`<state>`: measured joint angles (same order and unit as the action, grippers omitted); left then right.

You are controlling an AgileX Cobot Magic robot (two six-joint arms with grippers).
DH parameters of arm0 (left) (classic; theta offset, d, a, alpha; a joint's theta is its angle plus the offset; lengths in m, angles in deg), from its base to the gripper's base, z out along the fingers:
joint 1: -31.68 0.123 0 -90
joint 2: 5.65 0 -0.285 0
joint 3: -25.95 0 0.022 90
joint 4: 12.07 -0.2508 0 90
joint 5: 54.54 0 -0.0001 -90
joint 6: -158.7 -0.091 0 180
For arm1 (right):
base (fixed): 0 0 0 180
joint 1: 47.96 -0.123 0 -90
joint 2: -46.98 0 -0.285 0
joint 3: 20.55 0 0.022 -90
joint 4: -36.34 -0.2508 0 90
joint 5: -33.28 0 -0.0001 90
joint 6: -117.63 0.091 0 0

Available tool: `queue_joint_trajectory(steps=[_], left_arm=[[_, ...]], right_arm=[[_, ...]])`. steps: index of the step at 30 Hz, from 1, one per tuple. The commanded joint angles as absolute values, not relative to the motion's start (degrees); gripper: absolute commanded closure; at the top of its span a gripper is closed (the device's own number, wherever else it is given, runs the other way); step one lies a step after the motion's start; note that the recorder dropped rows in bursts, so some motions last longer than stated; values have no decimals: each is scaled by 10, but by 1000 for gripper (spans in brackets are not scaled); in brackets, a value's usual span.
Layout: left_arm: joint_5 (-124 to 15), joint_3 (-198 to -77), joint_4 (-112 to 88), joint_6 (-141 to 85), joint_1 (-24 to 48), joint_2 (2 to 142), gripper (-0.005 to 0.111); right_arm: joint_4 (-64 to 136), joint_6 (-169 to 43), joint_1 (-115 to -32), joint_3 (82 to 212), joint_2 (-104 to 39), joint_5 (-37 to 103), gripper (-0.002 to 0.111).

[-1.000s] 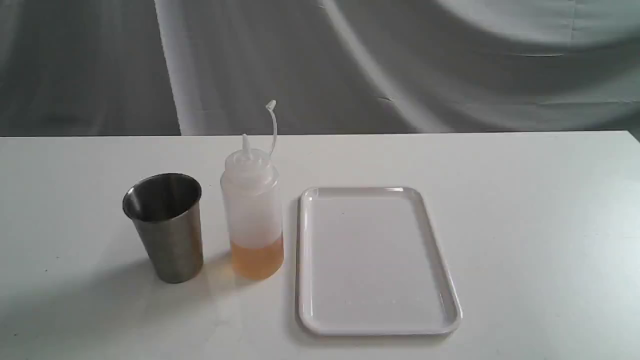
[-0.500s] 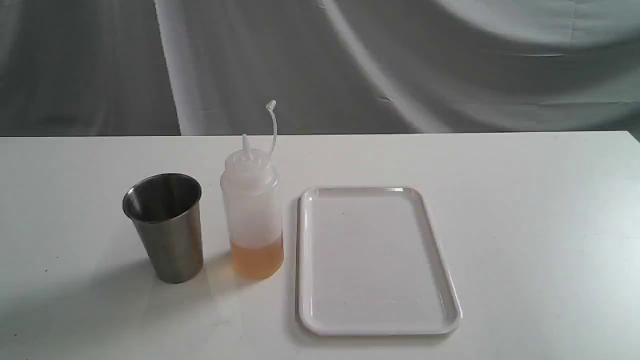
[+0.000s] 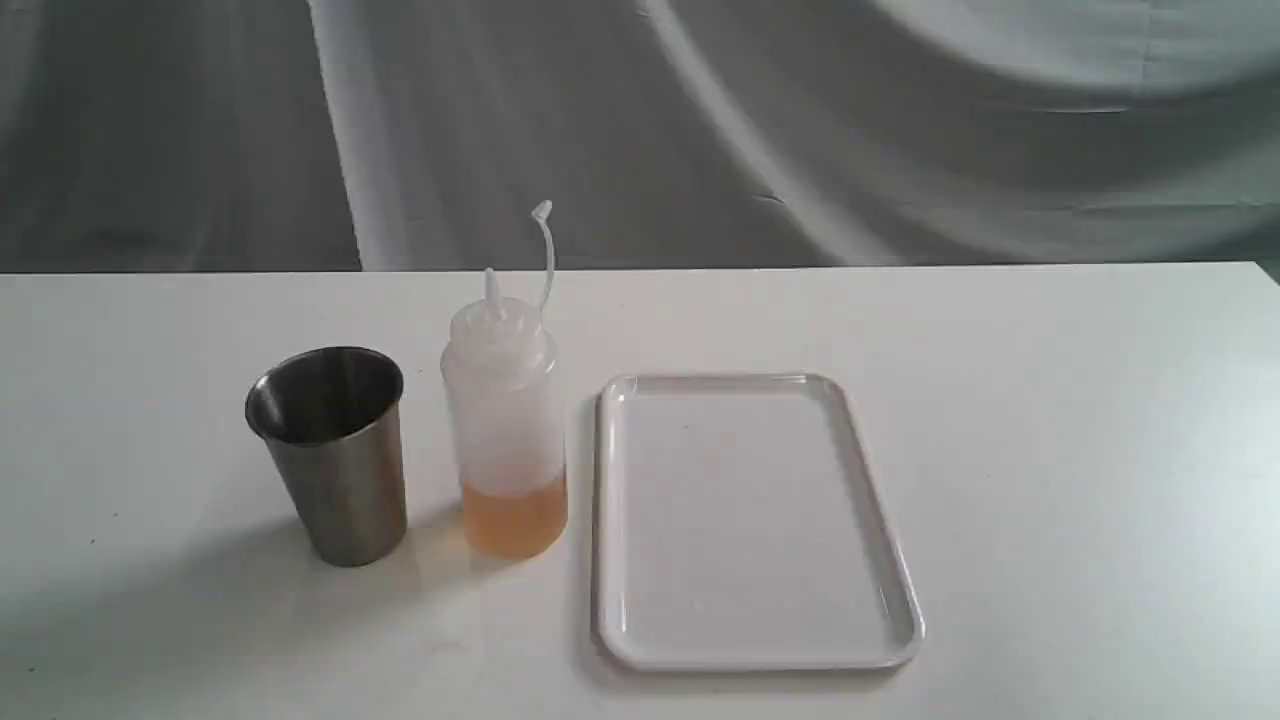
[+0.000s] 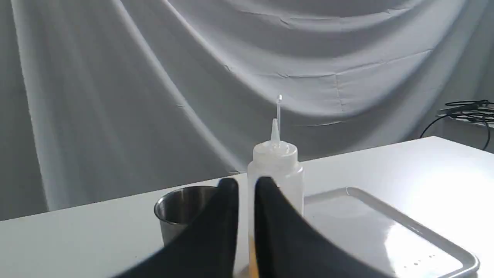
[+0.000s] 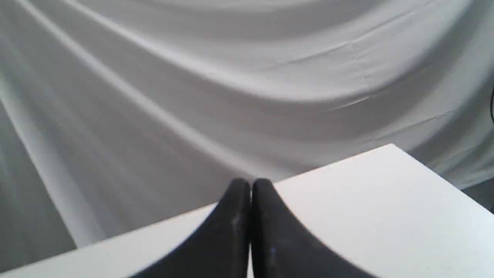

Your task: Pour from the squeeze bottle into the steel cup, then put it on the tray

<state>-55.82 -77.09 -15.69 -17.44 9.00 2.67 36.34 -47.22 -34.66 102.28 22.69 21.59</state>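
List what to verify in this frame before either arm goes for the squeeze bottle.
1. Is the squeeze bottle upright on the table, between the steel cup and the tray and touching neither? ok.
2. Is the nozzle uncapped, with the cap up on its strap? ok.
3. Is the steel cup upright, mouth up? ok.
4. Is the tray bare for the set-down? ok.
5. Is the left gripper ready to grasp? It faces the bottle, but its jaws are all but shut, too narrow for it: not ok.
6. Is the right gripper out of the way? It is shut and holds nothing, but its distance from the bottle: cannot tell.
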Motion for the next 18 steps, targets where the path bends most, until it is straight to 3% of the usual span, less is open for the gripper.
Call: queue_joint_trajectory(steps=[1, 6, 18], left_arm=[[-552, -768, -159, -174, 91, 30, 98], [-552, -768, -159, -174, 91, 30, 98], [-552, -768, -159, -174, 91, 30, 98]], right_arm=[[261, -629, -406, 1116, 126, 176, 108], [139, -841, -512, 1237, -30, 167, 108], [138, -852, -706, 1276, -289, 368, 108]])
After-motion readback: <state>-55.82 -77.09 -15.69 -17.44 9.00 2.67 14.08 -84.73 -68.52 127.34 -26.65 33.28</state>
